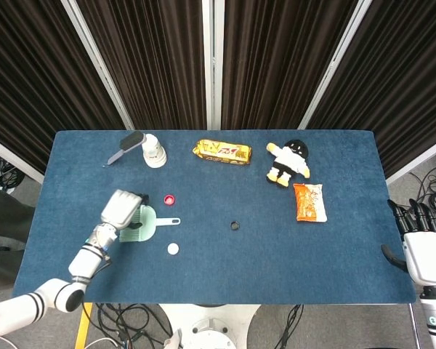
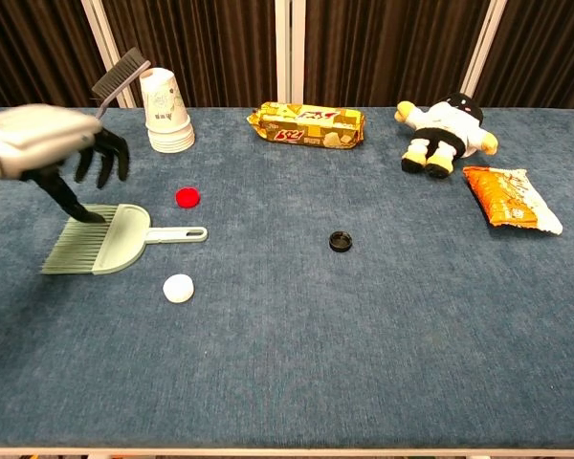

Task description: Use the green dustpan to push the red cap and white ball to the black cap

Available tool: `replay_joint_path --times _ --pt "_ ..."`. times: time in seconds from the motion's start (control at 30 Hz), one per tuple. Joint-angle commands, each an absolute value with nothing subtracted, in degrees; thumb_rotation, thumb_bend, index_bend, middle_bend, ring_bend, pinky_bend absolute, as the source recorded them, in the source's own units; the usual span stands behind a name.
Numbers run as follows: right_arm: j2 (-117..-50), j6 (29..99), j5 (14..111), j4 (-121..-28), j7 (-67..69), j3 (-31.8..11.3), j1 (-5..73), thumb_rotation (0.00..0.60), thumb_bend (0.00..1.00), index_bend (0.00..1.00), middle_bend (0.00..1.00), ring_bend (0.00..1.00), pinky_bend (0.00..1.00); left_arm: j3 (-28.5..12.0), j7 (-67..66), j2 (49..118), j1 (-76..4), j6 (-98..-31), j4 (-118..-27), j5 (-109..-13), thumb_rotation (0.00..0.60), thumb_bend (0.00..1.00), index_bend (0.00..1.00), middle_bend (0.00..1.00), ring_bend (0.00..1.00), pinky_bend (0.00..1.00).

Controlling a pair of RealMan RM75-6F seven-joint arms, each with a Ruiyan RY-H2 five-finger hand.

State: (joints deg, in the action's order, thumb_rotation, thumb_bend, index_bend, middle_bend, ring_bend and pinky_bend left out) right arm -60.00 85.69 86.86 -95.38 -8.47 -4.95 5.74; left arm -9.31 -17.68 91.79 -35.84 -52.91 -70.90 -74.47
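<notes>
The green dustpan [image 1: 147, 222] [image 2: 115, 240] lies flat at the table's left, its thin handle [image 2: 177, 233] pointing right. A red cap [image 1: 169, 198] [image 2: 187, 197] sits just behind the handle, and the white ball [image 1: 174, 249] [image 2: 179, 288] lies in front of it. Near the table's middle is the black cap [image 1: 235, 225] [image 2: 341, 241]. My left hand [image 1: 123, 209] [image 2: 53, 145] hovers over the dustpan's left part with fingers spread downward, holding nothing. My right hand [image 1: 424, 251] is off the table's right edge, fingers apart, empty.
At the back left a stack of paper cups [image 2: 166, 111] has a black brush [image 2: 113, 89] leaning on it. A yellow cracker pack [image 2: 308, 125], a plush doll [image 2: 445, 127] and an orange snack bag [image 2: 511, 199] lie along the back and right.
</notes>
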Motion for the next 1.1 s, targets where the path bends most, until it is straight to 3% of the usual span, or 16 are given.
replay_joint_path --times 0.03,0.5,1.1 --pt "-59.95 85.68 86.65 -95.36 -8.45 -4.97 5.68 0.600 0.15 0.04 0.20 0.00 0.09 -9.21 -19.70 94.38 -37.57 -51.16 -68.20 -72.81 0.600 0.07 0.45 0.53 0.61 0.86" --pt "-59.92 85.94 85.77 -94.90 -7.74 -4.88 5.08 0.600 0.15 0.04 0.20 0.00 0.09 -9.30 -22.72 98.58 -41.05 -47.20 -65.56 -68.06 0.600 0.22 0.45 0.52 0.61 0.87" --pt "-60.02 86.01 85.40 -93.55 -5.80 -4.70 4.57 0.600 0.15 0.04 0.20 0.01 0.09 -10.08 -27.18 99.52 -44.15 -46.78 -68.82 -62.86 0.600 0.20 0.43 0.51 0.61 0.86"
